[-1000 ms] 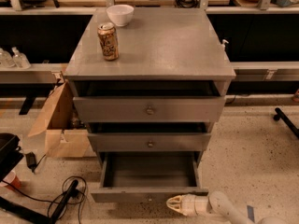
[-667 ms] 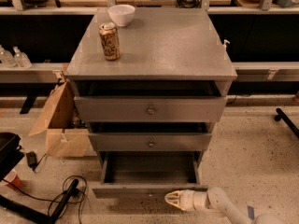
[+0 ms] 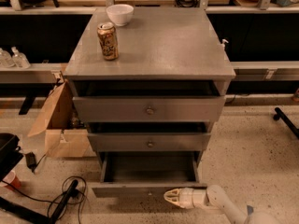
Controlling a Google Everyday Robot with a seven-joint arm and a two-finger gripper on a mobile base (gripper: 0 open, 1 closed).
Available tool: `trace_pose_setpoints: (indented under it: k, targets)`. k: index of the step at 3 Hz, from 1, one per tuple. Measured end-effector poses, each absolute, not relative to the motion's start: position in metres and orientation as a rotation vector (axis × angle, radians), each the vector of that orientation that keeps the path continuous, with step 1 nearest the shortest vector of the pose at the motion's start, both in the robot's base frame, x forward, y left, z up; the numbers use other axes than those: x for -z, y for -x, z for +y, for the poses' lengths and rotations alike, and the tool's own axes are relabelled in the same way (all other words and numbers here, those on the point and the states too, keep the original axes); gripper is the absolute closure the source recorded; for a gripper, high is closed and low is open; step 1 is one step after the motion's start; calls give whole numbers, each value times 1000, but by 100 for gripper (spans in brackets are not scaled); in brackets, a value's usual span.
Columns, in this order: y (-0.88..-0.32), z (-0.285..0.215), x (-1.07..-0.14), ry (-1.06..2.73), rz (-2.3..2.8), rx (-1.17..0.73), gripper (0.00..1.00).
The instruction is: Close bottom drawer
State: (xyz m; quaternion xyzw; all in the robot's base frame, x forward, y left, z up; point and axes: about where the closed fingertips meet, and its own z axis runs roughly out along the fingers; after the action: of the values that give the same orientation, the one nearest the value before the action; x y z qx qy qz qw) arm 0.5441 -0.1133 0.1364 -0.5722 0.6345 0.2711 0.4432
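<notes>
While the bottom drawer (image 3: 140, 189) stands pulled well out of the cabinet (image 3: 163, 45), my gripper (image 3: 172, 197) sits low on the floor side of that drawer's front, toward its right half, with my white arm trailing away to the lower right of the cabinet. The tip lies right against the lower edge of the front, but I cannot tell whether it truly touches the wood. My gripper is pressed together.

The bottom drawer is the lowest and narrowest of the cabinet's three, and its plain grey inside shows bare between the front and the cabinet body. Above it, the middle drawer (image 3: 149, 143) and the top drawer (image 3: 148, 108) each stand out a little from the cabinet, with a dark gap above each front and a round knob at each centre.

On the cabinet's top, near its left edge, a drink can (image 3: 108, 41) stands upright. A white bowl (image 3: 120, 14) sits behind the can, at the back edge. Left of the cabinet, an open cardboard box (image 3: 56, 120) leans close to its side. Black cables (image 3: 65, 199) lie on the speckled floor in front of the box.
</notes>
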Motion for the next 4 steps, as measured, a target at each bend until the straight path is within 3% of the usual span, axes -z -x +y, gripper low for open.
trace_pose_setpoints:
  k: [1, 2, 4]
  targets:
    - [-542, -113, -137, 1418, 1572, -673, 100]
    - [-541, -110, -136, 1419, 1570, -679, 82]
    - [-539, -104, -134, 1421, 1566, -689, 36]
